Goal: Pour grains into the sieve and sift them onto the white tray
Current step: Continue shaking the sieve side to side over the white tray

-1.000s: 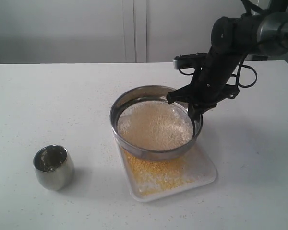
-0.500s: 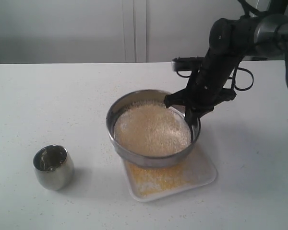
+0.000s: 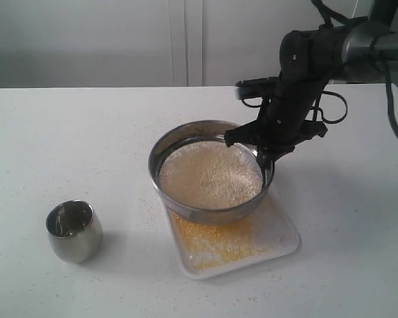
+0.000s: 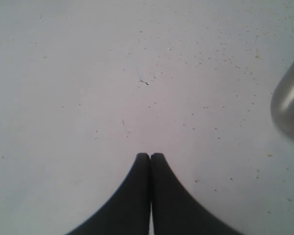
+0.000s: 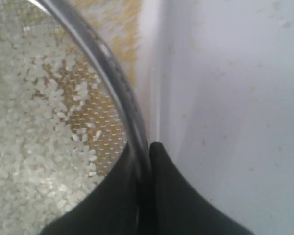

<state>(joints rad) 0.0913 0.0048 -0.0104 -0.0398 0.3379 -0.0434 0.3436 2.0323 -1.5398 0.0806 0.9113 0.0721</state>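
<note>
Sieve open side up | right hand pinching rim | over white tray

Qty: 1 sieve, 1 tray, 1 cup, 1 bench. Grains: too many to count, 2 sorts: pale in sieve, yellow on tray, plus strays on bench. End effectors: 2, i.e. 1 right end effector, 1 left end effector (wrist view only). 1 arm in ext. view.

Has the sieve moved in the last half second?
Yes. The sieve shifted slightly toward the white tray's far end, uncovering more yellow grains.
</note>
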